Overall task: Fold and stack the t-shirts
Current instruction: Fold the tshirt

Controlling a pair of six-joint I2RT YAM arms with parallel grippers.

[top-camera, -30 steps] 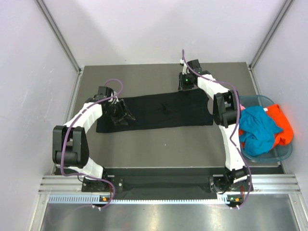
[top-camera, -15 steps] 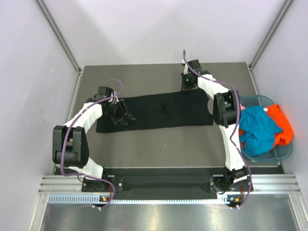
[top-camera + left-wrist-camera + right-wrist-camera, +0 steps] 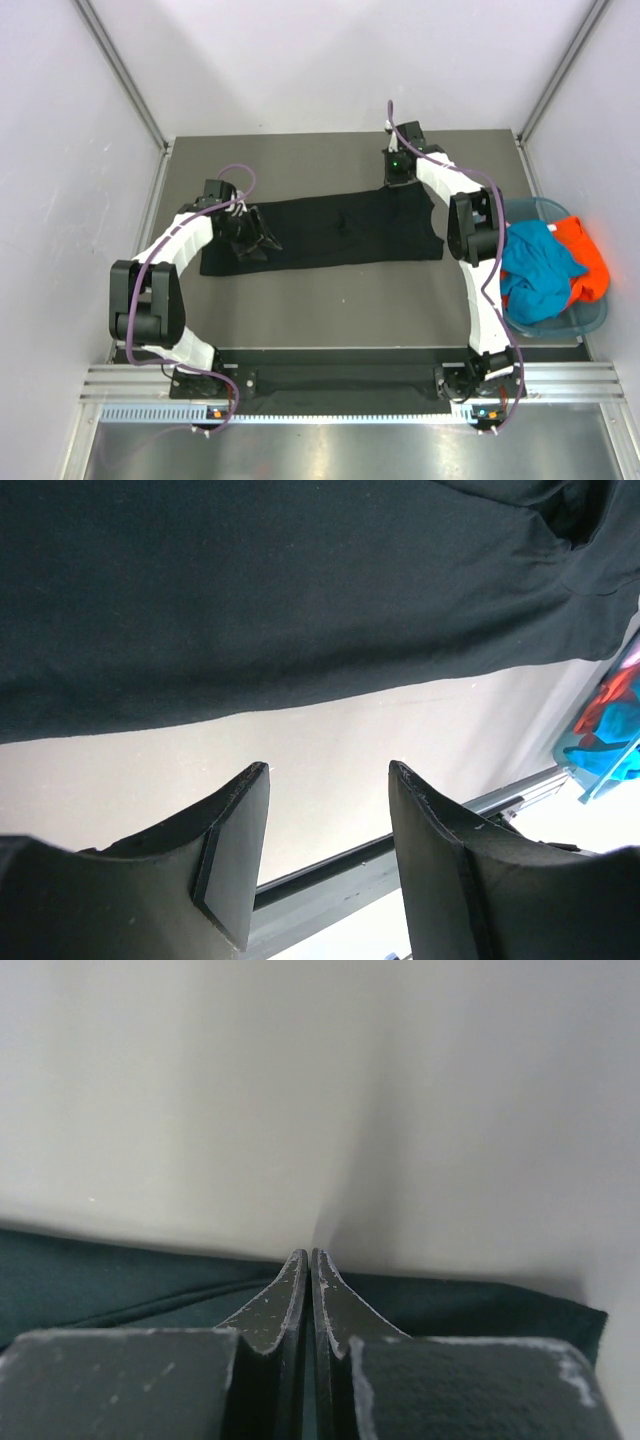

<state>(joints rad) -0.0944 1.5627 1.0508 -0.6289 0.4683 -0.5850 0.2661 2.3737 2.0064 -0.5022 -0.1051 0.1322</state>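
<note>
Two arms as I see them, left gripper [image 3: 328, 767] gaping above the left end of the black t-shirt [image 3: 335, 230] folded into a long strip on the table [image 3: 320, 310], right gripper [image 3: 398, 180] pressed tight together at its far right edge, teal t-shirt [image 3: 535, 265] and orange t-shirt [image 3: 588, 255] heaped in the basket [image 3: 592, 320].

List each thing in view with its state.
Black t-shirt: folded into a long strip on the table.
Teal t-shirt: crumpled in the basket.
Orange t-shirt: crumpled in the basket.
Left gripper: open, holding nothing.
Right gripper: shut at the black t-shirt's far edge.
</note>
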